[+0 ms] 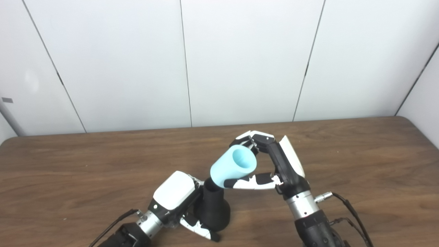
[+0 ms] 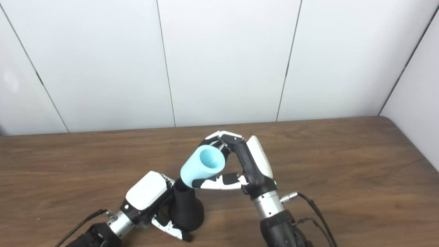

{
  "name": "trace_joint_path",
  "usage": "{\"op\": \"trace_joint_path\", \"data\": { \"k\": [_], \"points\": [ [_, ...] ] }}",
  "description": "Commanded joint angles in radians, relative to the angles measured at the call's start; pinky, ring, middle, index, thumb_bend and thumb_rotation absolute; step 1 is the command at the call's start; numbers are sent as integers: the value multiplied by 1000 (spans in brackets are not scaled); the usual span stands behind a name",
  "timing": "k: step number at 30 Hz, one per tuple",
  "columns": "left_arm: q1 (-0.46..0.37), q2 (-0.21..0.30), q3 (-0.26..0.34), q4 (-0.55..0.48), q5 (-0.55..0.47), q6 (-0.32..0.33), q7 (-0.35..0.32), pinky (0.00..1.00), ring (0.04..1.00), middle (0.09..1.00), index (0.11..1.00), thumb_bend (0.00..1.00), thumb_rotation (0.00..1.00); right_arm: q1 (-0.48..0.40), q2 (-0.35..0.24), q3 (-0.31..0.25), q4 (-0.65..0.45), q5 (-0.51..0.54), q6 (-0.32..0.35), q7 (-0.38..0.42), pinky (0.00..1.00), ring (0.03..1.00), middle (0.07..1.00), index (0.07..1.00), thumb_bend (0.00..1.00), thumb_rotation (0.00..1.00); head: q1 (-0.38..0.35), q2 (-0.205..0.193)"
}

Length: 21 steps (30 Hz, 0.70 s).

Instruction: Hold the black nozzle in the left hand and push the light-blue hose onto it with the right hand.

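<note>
Clamping around a short, smooth light-blue hose (image 1: 233, 167), right hand (image 1: 274, 161) fingers and thumb; gripping the flared black nozzle (image 1: 212, 209), left hand (image 1: 178, 202) fingers wrapped shut. Tilting up and right, hose's open end facing the camera, lower end meeting the nozzle's narrow tip above the wooden table (image 1: 360, 164).

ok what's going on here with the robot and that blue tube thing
The robot is joining two parts over a wooden table. Its left hand grips a black nozzle, narrow end pointing up. Its right hand holds a short light-blue hose, tilted, with its lower end meeting the tip of the nozzle. The hose's open upper end faces the cameras. It looks only just started onto the nozzle, not pushed down far.
</note>
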Motion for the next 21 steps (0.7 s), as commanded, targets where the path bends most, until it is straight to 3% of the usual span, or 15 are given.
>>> {"op": "trace_joint_path", "data": {
  "k": [1, 5, 12, 21],
  "points": [
    [148, -43, -67, 107, 4, -13, -19, 104, 153, 228, 483, 518, 40, -30, 4, 9, -51, 5, -16, 10, 279, 343, 453, 536, 518, 0, 0, 1],
    [145, -45, -66, 112, 4, -12, -20, 110, 159, 237, 483, 518, 40, -26, 1, 15, -57, 30, -2, 34, 290, 353, 453, 535, 517, 0, 0, 2],
    [142, -43, -67, 116, 13, -10, -14, 112, 158, 232, 483, 518, 40, -25, -17, 17, -101, 51, 62, 97, 188, 268, 455, 534, 518, 0, -7, 14],
    [141, -45, -65, 108, 5, -5, -30, 103, 152, 227, 483, 518, 41, -28, -25, 21, -122, 63, 106, 139, 183, 254, 454, 534, 518, 0, -5, 26]
  ]
}}
